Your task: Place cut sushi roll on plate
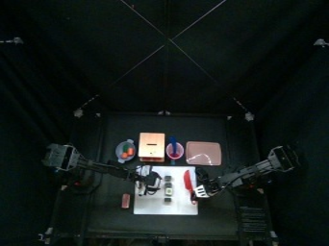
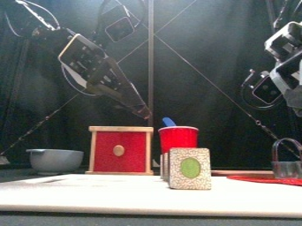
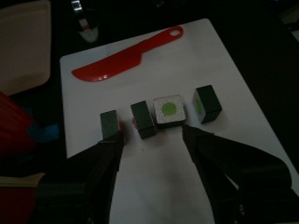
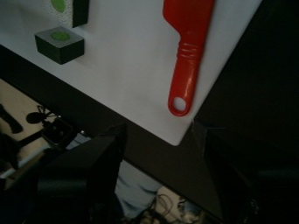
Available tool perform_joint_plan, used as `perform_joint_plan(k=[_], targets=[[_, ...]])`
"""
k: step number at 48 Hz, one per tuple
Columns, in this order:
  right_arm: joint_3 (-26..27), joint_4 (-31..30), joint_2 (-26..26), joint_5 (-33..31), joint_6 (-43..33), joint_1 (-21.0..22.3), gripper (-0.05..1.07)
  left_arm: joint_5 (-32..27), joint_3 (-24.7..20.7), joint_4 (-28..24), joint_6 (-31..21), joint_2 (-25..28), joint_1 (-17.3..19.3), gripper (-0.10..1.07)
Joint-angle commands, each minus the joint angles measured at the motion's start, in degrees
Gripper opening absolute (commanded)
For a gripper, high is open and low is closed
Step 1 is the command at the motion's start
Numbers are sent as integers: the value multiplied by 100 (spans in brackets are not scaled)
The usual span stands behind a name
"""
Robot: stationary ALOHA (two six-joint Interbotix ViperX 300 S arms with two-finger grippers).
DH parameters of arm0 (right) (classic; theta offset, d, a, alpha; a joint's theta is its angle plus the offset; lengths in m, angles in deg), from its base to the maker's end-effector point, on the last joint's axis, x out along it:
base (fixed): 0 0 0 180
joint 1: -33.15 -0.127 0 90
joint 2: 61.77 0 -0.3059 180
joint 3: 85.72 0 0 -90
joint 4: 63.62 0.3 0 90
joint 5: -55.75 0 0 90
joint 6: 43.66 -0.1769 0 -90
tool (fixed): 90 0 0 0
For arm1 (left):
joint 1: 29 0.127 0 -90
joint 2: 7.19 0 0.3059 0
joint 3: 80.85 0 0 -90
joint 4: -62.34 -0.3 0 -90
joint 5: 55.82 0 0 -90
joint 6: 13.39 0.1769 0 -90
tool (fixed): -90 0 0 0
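Cut sushi roll [image 3: 169, 109] lies on white cutting board [image 3: 239, 105], green-centred face up, in row with three dark slices. Red knife [image 3: 122, 59] rests farther along board. Left pincer [image 3: 155, 159] hovers over row, jaws apart, empty. Right pincer [image 4: 158, 140] hangs off board's edge near knife handle, jaws wide apart, empty. Plate [image 1: 205, 152] sits on tabletop, far right of board, well apart from roll.

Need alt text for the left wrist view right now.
The left claw, open and empty, hovers over a white board above four dark sushi pieces in a row, one showing a green centre. A red knife lies beyond them.
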Motion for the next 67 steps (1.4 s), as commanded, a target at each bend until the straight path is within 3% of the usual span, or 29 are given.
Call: perform_joint_plan(k=[1, 9, 13, 16, 27, 42, 51, 61, 67], targets=[[211, -1222, -343, 18, 0, 70, 92, 26, -70, 9, -18, -237, 62, 90], [237, -4069, -861, 141, 9, 281, 92, 79, 18, 176, -9, -483, 193, 90], [141, -5036, -993, 211, 0, 316, 92, 193, 123, 220, -9, -615, 264, 90], [97, -5396, -1063, 220, -9, 404, 92, 308, 202, 229, -18, -712, 299, 90], [-105, -5607, -1151, 431, 9, 835, 92, 563, 536, 492, -9, -940, 422, 90], [-53, -5405, -993, 510, -9, 940, 92, 642, 642, 483, 18, -914, 562, 90], [562, -4808, -97, 554, 9, 1406, 92, 668, 589, 492, 0, -923, 545, 90], [1239, -4825, 1002, 1266, 9, 1503, 92, 686, 606, 492, 0, -949, 519, 90], [1371, -4825, 1292, 1301, 9, 1521, 91, 686, 677, 501, 0, -967, 554, 90]])
